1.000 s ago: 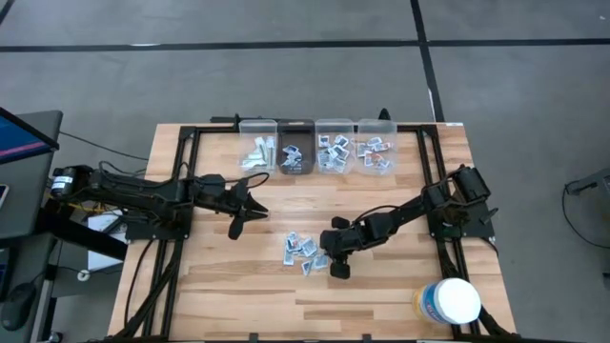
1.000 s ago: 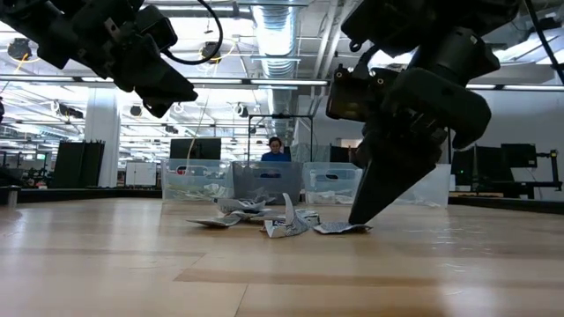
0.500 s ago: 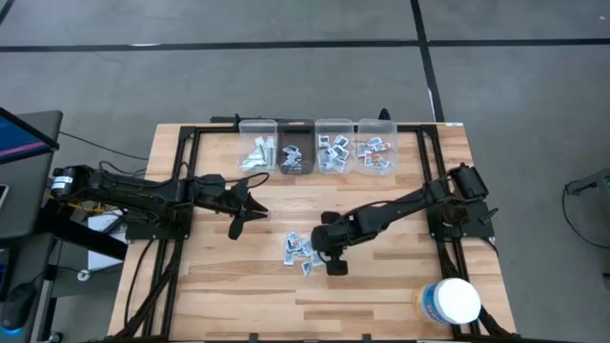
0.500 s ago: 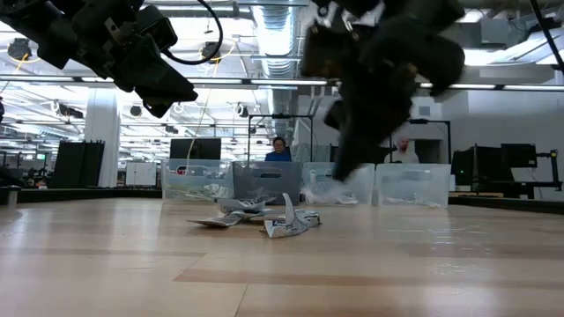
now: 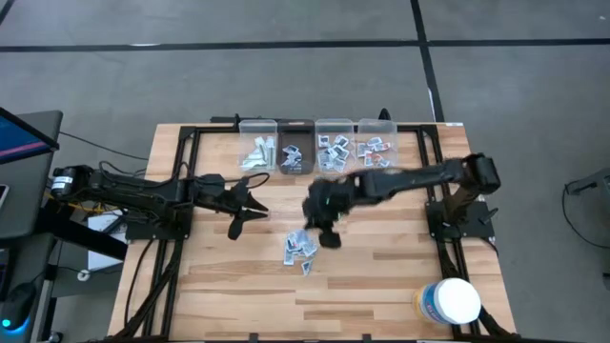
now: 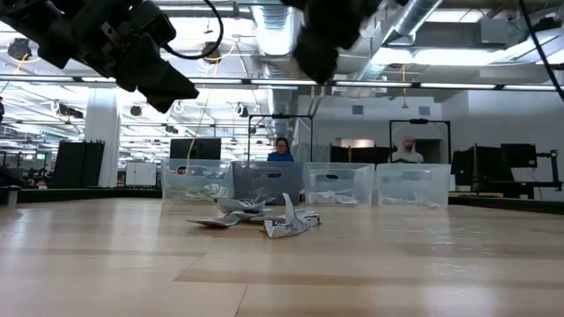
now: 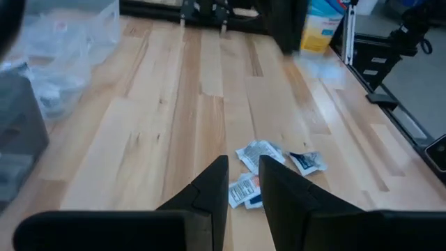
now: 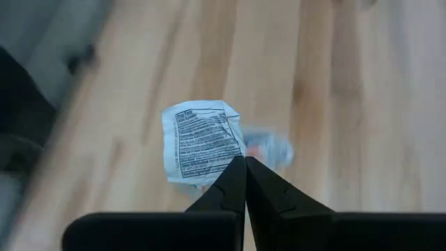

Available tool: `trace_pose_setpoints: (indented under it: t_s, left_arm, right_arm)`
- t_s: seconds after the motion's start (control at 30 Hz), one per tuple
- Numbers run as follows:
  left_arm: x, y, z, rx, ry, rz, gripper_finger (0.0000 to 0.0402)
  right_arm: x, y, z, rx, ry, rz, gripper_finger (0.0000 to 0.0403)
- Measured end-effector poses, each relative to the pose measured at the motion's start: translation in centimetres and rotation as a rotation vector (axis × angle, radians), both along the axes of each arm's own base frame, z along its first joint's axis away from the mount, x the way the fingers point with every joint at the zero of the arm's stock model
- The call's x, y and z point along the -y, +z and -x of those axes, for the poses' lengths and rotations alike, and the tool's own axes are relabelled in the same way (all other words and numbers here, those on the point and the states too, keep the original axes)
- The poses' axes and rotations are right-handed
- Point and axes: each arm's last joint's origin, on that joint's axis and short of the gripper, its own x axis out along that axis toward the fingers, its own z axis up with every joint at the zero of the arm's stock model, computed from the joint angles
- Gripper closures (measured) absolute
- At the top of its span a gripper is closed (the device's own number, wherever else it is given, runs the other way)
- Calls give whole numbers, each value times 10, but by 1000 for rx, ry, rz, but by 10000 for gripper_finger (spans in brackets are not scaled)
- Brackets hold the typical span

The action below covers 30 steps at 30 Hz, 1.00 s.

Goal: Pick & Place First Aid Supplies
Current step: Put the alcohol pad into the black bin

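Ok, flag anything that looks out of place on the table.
A heap of crumpled packets lies loose on the bare wood instead of in the bins at the far edge. One printed packet hangs pinched in the right gripper.

Table (image 5: 381,276): pale wood planks, smooth, with a low sheen that mirrors the room lights in the low view. Four bins (image 5: 335,133): glossy plastic, three clear, one smoky grey. Packet (image 8: 198,143) in the right gripper (image 8: 244,162): thin white paper, creased, printed with black text. Loose packets (image 7: 268,164): crinkled paper. Gripper fingers (image 7: 209,188): matt black. Tub (image 5: 450,301): white plastic, smooth.
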Motion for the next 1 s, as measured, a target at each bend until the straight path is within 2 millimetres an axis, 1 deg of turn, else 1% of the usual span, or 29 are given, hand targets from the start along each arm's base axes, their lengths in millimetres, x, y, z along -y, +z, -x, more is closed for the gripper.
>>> trace_pose_setpoints:
  t_s: [0.13, 0.23, 0.37, 0.5, 0.63, 1.0]
  left_arm:
    - [0, 2, 0, 26, -9, -39, 321]
    - [0, 2, 0, 31, -9, -40, 321]
    - [0, 2, 0, 31, -9, -39, 321]
    - [0, 2, 0, 30, -9, -39, 321]
    - [0, 2, 0, 27, -9, -38, 321]
    - [-4, 2, 0, 25, 34, -44, 321]
  right_arm:
    - [31, 34, -1, 184, -13, -200, 403]
    - [46, 58, -2, 335, 24, -345, 403]
    - [59, 86, -1, 527, 150, -473, 403]
    - [65, 108, 0, 690, 256, -547, 403]
    - [70, 118, 2, 759, 282, -583, 403]
    - [82, 118, 4, 764, 276, -571, 403]
